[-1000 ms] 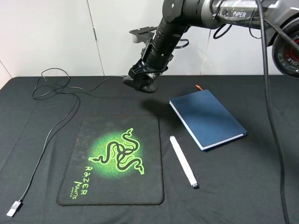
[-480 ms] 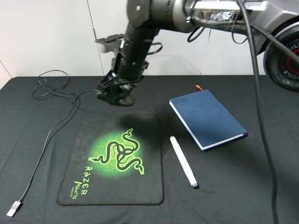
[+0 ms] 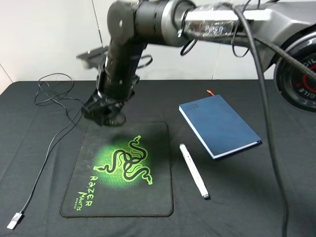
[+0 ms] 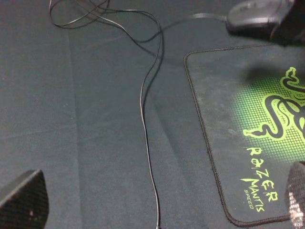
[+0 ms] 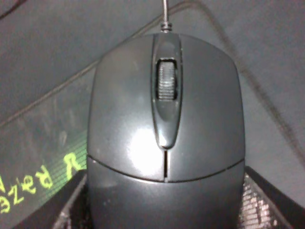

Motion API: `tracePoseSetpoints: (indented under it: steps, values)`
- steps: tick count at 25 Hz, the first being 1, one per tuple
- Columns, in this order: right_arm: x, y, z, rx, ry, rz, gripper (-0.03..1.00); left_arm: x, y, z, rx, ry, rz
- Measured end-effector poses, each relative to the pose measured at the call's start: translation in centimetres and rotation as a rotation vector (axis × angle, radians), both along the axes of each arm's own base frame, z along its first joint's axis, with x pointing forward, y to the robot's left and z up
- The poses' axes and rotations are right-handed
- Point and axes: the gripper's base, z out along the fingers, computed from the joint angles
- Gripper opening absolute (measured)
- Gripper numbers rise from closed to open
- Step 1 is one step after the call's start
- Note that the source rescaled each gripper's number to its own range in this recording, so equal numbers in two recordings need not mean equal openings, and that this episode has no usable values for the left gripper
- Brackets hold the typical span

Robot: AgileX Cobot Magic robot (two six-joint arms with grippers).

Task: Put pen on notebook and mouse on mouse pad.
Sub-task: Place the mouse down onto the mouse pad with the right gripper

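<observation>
- Gripping the mouse (image 5: 164, 129) by its two flanks, the right tool (image 3: 104, 114) has its jaws roughly half apart, one pad pressed to each side of the shell's rear.
- The left tool (image 4: 160, 198) is empty, its fingers spread wide above the worktop (image 3: 256, 197) just left of the mouse pad (image 3: 158, 197).
- The mouse is glossy hard plastic, so probably light, rigid and slippery. The flanks suit a hold, while a squeeze from above would likely slide off or press the buttons.
- It hangs over the pad's far left corner. A shadow falls on the cloth beneath, so I judge it lifted rather than set down.
- Its thin cable (image 3: 49, 148) trails in loose loops across the worktop to the USB plug (image 3: 15, 220). The cable is limp and light, but its drag may nudge the mouse once it is let go.
- The pad looks like thin, soft, grippy cloth lying flat, so the mouse should stay where it is placed.
- The pen (image 3: 193, 171) lies on the worktop between pad and notebook (image 3: 219, 126), touching neither. It is slim, stiff, light and apt to roll, so it is best pinched across mid-barrel.
- The notebook is closed, with a flat, stiff cover.
</observation>
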Motion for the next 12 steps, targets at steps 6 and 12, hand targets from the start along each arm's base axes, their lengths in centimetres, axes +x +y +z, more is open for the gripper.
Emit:
tracePoseSetpoints:
  steps: [6,12]
  values:
    - [-2.2,0.3,-3.7,-0.027,0.009,0.011,0.56,0.0,0.0,0.0,0.0,0.0,0.0]
    - [-3.1,-1.1,-5.7,-0.022,-0.017,-0.029,0.56,0.0,0.0,0.0,0.0,0.0,0.0]
